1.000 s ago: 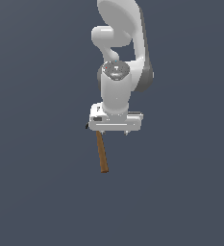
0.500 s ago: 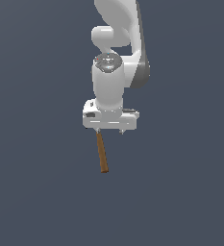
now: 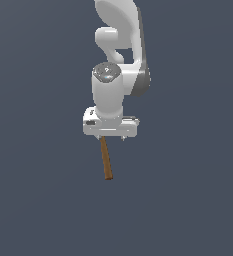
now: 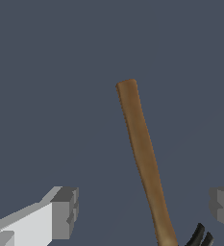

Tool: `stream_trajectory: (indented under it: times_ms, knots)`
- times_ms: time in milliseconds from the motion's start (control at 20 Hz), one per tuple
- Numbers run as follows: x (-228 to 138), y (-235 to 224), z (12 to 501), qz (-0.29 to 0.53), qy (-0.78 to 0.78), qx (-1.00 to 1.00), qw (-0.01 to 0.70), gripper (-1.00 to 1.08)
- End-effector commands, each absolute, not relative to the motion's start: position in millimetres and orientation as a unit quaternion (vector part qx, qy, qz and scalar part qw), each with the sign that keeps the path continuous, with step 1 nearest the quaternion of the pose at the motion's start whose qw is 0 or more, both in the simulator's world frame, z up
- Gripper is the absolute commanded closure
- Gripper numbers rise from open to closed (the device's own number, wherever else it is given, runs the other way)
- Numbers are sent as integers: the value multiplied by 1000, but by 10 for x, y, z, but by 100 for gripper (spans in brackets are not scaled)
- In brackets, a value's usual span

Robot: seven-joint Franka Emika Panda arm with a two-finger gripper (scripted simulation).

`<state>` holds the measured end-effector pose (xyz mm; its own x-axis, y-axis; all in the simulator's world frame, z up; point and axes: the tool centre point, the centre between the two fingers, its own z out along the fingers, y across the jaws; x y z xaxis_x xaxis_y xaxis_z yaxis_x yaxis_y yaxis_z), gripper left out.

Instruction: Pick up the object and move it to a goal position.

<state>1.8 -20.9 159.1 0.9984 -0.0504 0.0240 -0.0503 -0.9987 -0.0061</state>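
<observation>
The object (image 3: 106, 160) is a hammer with a slim brown wooden handle and a black head. In the exterior view it sticks out from under the white hand, which hides its upper end. My gripper (image 3: 110, 136) hangs directly over that hidden end. In the wrist view the object (image 4: 142, 149) runs lengthwise through the gap between my two grey fingertips (image 4: 64, 211), one on each side and neither touching it. The gripper (image 4: 143, 207) is open, with the handle nearer the one fingertip than the other. A small black part (image 4: 200, 235) shows beside the handle's near end.
A flat, plain dark grey-blue surface (image 3: 188, 200) fills both views. The white arm (image 3: 120, 45) rises above the hand, at the top of the exterior view.
The hand has shifted slightly toward the exterior view's left and sunk a little. The hammer has not moved.
</observation>
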Motion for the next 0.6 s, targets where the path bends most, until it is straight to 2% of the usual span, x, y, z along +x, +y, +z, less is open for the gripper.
stream_trajectory:
  times_ms: [0, 550]
  knots:
    - [-30, -308, 1451, -10, 18, -1000, 2, -92]
    - [-351, -776, 769, -1, -21, -1000, 0, -92]
